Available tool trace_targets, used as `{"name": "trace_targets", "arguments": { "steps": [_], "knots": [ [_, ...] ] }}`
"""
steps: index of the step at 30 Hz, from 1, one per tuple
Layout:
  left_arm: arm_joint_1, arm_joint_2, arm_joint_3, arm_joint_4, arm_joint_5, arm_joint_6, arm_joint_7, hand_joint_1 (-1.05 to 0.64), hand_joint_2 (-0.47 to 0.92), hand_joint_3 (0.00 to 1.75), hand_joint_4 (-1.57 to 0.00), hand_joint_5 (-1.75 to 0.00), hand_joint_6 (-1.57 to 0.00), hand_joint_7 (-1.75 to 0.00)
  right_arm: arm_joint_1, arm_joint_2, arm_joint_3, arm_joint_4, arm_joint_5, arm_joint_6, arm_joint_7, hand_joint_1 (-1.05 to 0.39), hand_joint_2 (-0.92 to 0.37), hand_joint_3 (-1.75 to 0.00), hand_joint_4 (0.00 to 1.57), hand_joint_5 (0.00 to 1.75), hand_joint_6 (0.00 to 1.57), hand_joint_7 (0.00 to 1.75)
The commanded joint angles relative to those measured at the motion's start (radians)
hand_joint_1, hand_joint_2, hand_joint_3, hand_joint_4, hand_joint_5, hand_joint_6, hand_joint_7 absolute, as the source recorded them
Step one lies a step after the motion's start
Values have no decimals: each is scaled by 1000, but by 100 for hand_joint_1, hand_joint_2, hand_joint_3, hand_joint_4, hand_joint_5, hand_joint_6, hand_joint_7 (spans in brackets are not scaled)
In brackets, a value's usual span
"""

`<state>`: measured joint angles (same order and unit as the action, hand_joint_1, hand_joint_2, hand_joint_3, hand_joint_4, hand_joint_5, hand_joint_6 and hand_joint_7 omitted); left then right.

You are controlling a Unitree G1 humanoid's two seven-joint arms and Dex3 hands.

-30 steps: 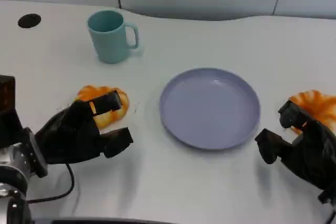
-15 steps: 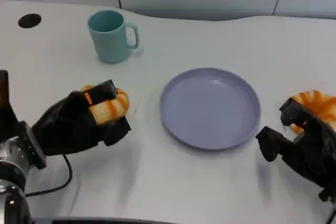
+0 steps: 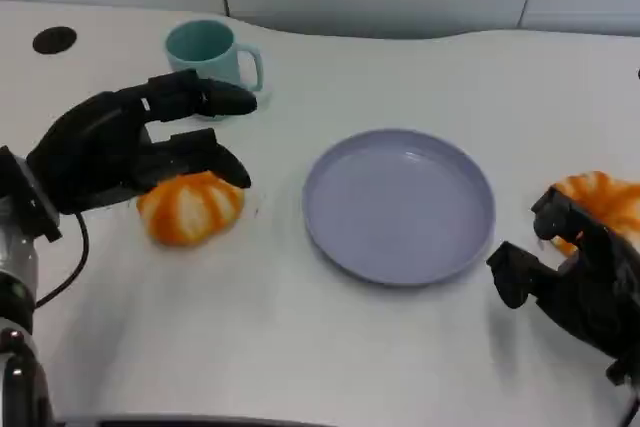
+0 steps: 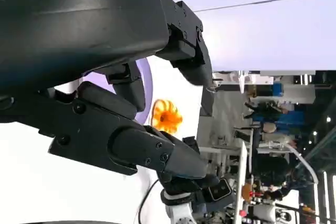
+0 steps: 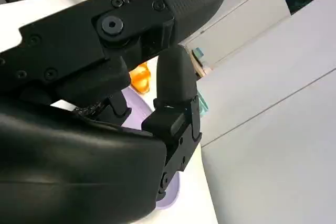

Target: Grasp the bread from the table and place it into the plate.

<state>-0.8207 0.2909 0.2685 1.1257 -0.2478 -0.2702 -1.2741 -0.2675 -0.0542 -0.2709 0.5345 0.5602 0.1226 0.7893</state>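
Left hand (image 3: pixel 130 147) spread wide above the bread (image 3: pixel 190 207), gripping nothing.
You have bare table (image 3: pixel 300 347) between bread and plate (image 3: pixel 400 205); right hand (image 3: pixel 570 282), loosely curled and empty, hovers beside the plate's rim.

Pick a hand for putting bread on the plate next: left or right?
Left, probably. The left hand hovers open right over the bread beside the empty plate. The right hand hovers above the table, in front of the other bread.
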Motion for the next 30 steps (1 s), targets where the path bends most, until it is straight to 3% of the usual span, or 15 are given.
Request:
{"name": "trace_targets", "arguments": {
  "steps": [1, 12, 15, 20, 21, 22, 24, 30],
  "knots": [
    [-7, 20, -11, 1, 0, -15, 12, -67, 92, 2, -34, -97, -65, -37, 7, -13, -9, -8, 4, 2, -5, -41, -87, 0, 89, 175, 64, 175],
    [-7, 22, -17, 2, -6, -16, 14, -67, 92, 2, -34, -96, -68, -33, 7, -12, -10, -9, 4, 3, -5, -41, -87, 0, 89, 175, 64, 175],
    [-42, -13, -67, 10, 98, -198, 236, -57, 86, 1, -27, -81, -61, -19, 6, -13, -8, -6, -2, -11, -4, -42, -87, 0, 89, 175, 64, 175],
    [-52, -16, -91, 36, 113, -251, 292, -54, 85, 0, -27, -75, -60, -12, 6, -12, -8, -6, -3, -12, -4, -43, -87, 0, 89, 175, 64, 175],
    [-64, -22, -241, 61, 319, -254, 554, -54, 85, 0, -27, -74, -61, -11, 7, -12, -8, -4, -3, -14, -2, -43, -87, 0, 89, 175, 64, 175],
    [-82, -29, -389, 93, 507, -221, 784, -44, 84, 0, -33, -53, -58, -6, 10, -11, -8, -7, -2, -12, -3, -42, -88, -1, 89, 175, 64, 175],
    [-111, -40, -586, 144, 750, -140, 1073, -42, 85, 0, -40, -25, -53, -1, 12, -9, -8, -6, -1, -14, -1, -41, -88, -1, 88, 175, 63, 175],
    [-129, -49, -655, 188, 839, -101, 1197, -43, 87, 0, -45, -11, -50, 0, 11, -8, -8, -4, -4, -20, 1, -41, -89, -1, 89, 175, 63, 175]
  ]
}}
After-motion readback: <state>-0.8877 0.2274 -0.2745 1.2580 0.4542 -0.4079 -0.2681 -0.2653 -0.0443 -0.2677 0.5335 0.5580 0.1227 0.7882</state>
